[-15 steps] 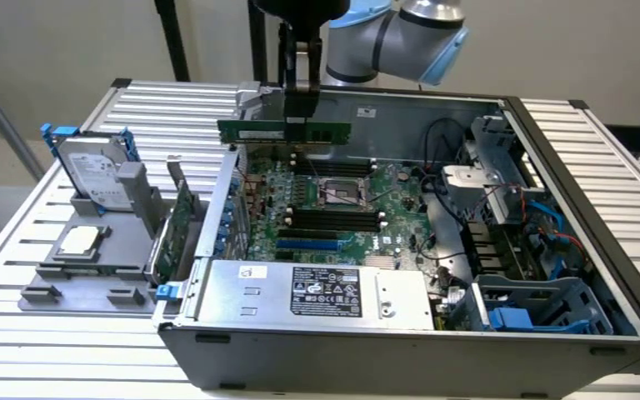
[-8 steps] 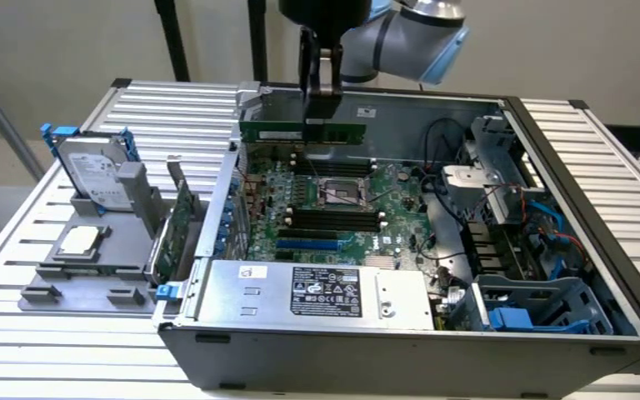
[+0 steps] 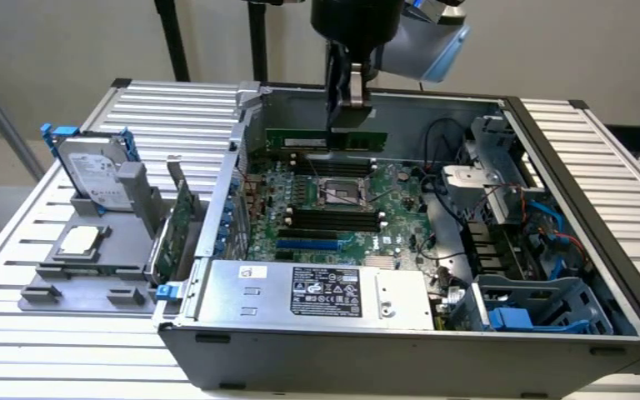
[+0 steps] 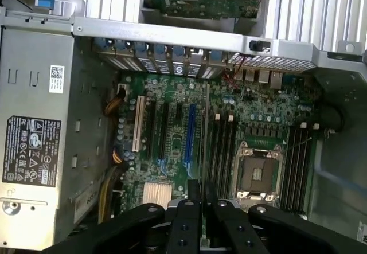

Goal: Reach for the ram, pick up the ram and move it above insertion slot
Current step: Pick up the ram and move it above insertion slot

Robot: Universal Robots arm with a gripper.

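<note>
The ram [image 3: 320,138] is a long thin green stick hanging level inside the open computer case, just above the far black slots [image 3: 317,158] of the motherboard. My gripper [image 3: 348,117] comes down from above and is shut on the ram's top edge near its middle. In the wrist view the ram [image 4: 205,133] shows edge-on as a thin strip running out from between my black fingers [image 4: 190,208], over the motherboard beside one bank of black slots [image 4: 221,145]. A second bank of slots [image 4: 298,156] lies on the far side of the CPU socket [image 4: 257,171].
Outside the case, at the exterior view's left, a grey fixture [image 3: 76,283] holds a silver hard drive with blue rails [image 3: 92,171], an expansion card [image 3: 181,225] and a processor chip [image 3: 79,242]. The power supply [image 3: 309,292], cables [image 3: 442,142] and drive cage [image 3: 542,304] crowd the case.
</note>
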